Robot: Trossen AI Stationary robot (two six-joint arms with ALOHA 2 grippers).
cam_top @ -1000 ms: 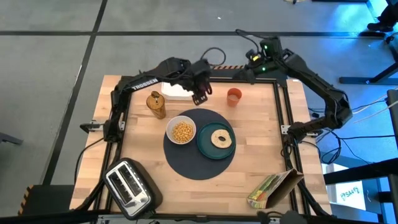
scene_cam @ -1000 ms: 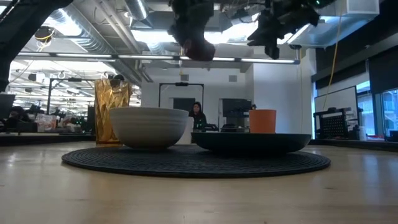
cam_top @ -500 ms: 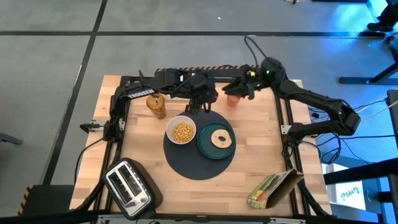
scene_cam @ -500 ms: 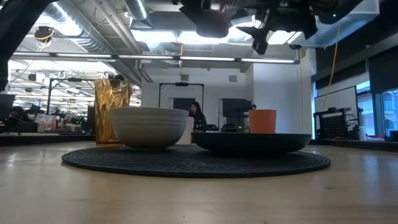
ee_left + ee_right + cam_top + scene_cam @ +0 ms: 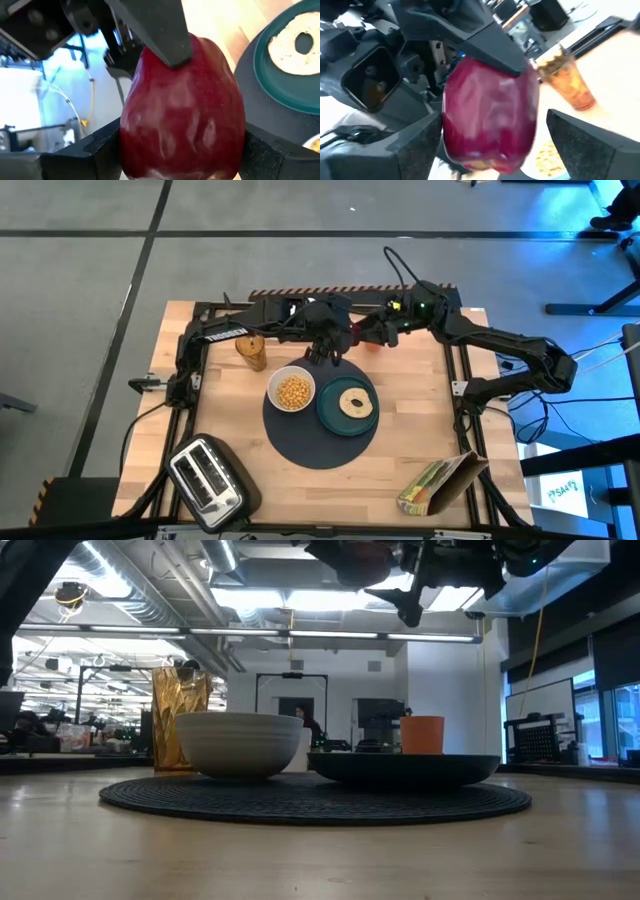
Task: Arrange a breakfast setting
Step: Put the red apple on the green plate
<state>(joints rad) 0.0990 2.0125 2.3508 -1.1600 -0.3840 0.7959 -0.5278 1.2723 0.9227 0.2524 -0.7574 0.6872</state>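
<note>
My left gripper (image 5: 338, 340) is shut on a red fruit (image 5: 182, 105), high above the table's far middle. It also shows in the high view (image 5: 349, 330). My right gripper (image 5: 362, 332) is open, with a finger on either side of the same fruit (image 5: 490, 117). On the round dark-grey mat (image 5: 315, 442) stand a white bowl (image 5: 291, 391) of yellow cereal and a teal plate (image 5: 335, 418) bearing a bagel (image 5: 355, 402). The small orange cup (image 5: 375, 343) stands on the table behind them, partly under my right arm. No spoon shows. My left gripper pinches the fruit's two opposite sides (image 5: 131, 125) between its fingers, coming from the table's left. The fruit is lifted clear, well above the table. My right gripper has one finger (image 5: 160, 30) lying over the fruit's top; I cannot tell whether it touches.
A golden-brown container (image 5: 251, 348) stands at the far left, beside the bowl. A silver toaster (image 5: 205, 478) is at the near left corner. A yellow-green cereal bag (image 5: 440, 480) lies at the near right. The arms cross over the far edge.
My left gripper has carried the red fruit a little toward the table's right and near side, still lifted. My right gripper has moved from over the far edge toward the table's near side and a little left and has come around the fruit.
</note>
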